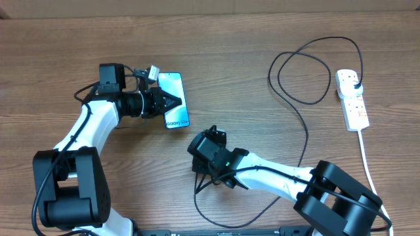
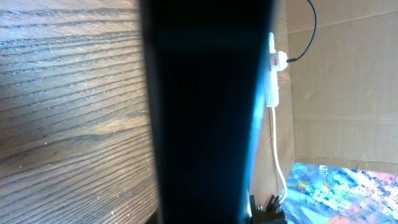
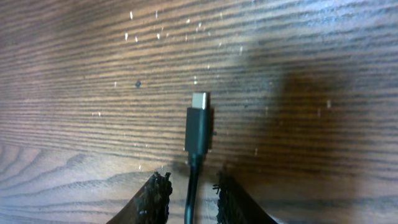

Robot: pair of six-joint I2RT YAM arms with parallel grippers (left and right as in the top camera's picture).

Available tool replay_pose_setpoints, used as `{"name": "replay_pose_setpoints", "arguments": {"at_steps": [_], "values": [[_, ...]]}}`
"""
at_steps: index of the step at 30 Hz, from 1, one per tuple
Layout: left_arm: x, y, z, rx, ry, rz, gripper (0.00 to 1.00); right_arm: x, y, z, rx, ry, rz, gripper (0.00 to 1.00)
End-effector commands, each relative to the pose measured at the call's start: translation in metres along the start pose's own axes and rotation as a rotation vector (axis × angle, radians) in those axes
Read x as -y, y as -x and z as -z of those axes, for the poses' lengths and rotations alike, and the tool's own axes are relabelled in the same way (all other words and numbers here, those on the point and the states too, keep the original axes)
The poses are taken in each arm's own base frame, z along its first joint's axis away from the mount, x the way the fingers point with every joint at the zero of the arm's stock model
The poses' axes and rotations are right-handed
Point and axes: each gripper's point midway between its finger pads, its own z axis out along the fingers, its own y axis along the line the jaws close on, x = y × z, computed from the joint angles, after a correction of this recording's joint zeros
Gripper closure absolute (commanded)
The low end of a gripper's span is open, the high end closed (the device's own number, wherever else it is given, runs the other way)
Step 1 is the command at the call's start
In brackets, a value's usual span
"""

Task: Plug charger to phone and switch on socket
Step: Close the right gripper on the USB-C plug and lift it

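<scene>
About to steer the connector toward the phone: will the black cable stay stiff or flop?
Probably floppy: the charger lies in loose loops across the table. Near the right end effector, the short connector tip looks rigid, so it may hold aim, though trailing slack could tug it.

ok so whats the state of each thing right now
phone: flat on table, screen lit, held by left gripper
charger: tip unplugged, near right gripper; other end plugged into socket
socket: on table, switch state unclear
</scene>
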Motion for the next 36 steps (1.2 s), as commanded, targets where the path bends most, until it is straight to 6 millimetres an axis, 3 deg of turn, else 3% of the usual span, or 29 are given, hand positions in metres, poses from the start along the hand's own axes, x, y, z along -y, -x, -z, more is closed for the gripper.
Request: {"name": "replay_pose_setpoints", "arguments": {"at_steps": [1,4,9,13,21,27,31,36], "values": [[0.009,-0.002,-0.001,-0.006,-0.030,-0.041,0.96,0.009,0.003,-0.004,-0.006,-0.053,0.002,0.72],[0.008,-0.002,-0.001,-0.005,-0.030,-0.041,0.96,0.001,0.020,0.008,-0.010,-0.080,0.055,0.70],[0.008,-0.002,-0.001,-0.005,-0.030,-0.041,0.96,-0.037,0.048,0.045,-0.001,-0.073,0.115,0.56],[0.008,-0.002,-0.001,-0.005,-0.030,-0.041,0.96,-0.048,0.050,0.063,-0.015,-0.089,0.113,0.49],[0.008,-0.002,-0.001,-0.005,-0.030,-0.041,0.96,-0.037,0.022,0.046,-0.068,-0.174,0.133,0.49],[0.008,-0.002,-0.001,-0.005,-0.030,-0.041,0.96,-0.012,0.005,0.022,-0.092,-0.307,0.091,0.51],[0.008,-0.002,-0.001,-0.005,-0.030,-0.041,0.96,0.015,0.006,0.015,-0.085,-0.423,0.075,0.52],[0.008,-0.002,-0.001,-0.005,-0.030,-0.041,0.96,0.022,0.009,0.007,-0.080,-0.443,0.022,0.57]]}}
